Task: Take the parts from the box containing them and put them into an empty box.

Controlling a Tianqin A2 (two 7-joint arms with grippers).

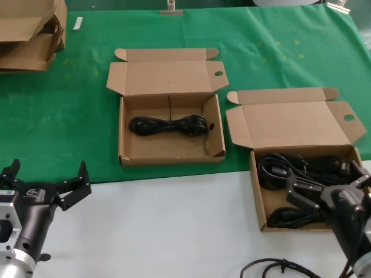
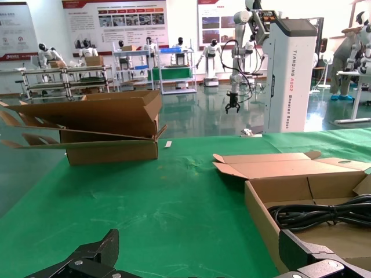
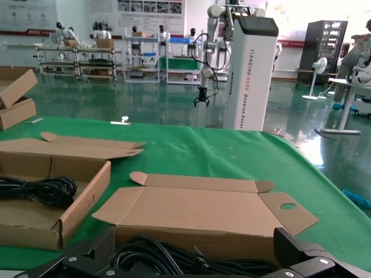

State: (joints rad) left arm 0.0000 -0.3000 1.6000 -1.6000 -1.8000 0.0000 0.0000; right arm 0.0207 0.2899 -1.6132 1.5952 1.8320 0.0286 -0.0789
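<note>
The right gripper (image 1: 329,186) hangs over the near part of the source box (image 1: 255,185), which sits at the right on the white table edge (image 1: 174,226). Its 2 fingers (image 1: 298,188) are spread wide, with nothing between them. Directly beneath and ahead of this gripper lie several black cable bundles (image 1: 290,168), filling the box floor; whether the fingertips touch them cannot be told. In the right wrist view the same cables (image 3: 156,260) show between the 2 spread fingers (image 3: 301,249), with the box's raised lid (image 3: 203,205) just beyond them and 1 round hole in its ear flap.

To this gripper's left, well apart, stands the target box (image 1: 124,130) on the green cloth (image 1: 58,116). It has a round hole in the side wall facing the right gripper. 1 coiled cable (image 1: 168,124) lies on its floor, toward the far wall. Its lid (image 1: 168,76) stands open behind.

The left gripper (image 1: 46,188) hovers over the white table, nearer the robot than the target box and off its left corner. Its fingers (image 1: 78,185) are also wide apart and hold nothing. In its wrist view the target box (image 2: 261,208) lies ahead and to one side, the cable (image 2: 324,211) visible inside.

Far beyond the left gripper, a stack of open cartons (image 1: 29,35) rests at the cloth's far corner.
</note>
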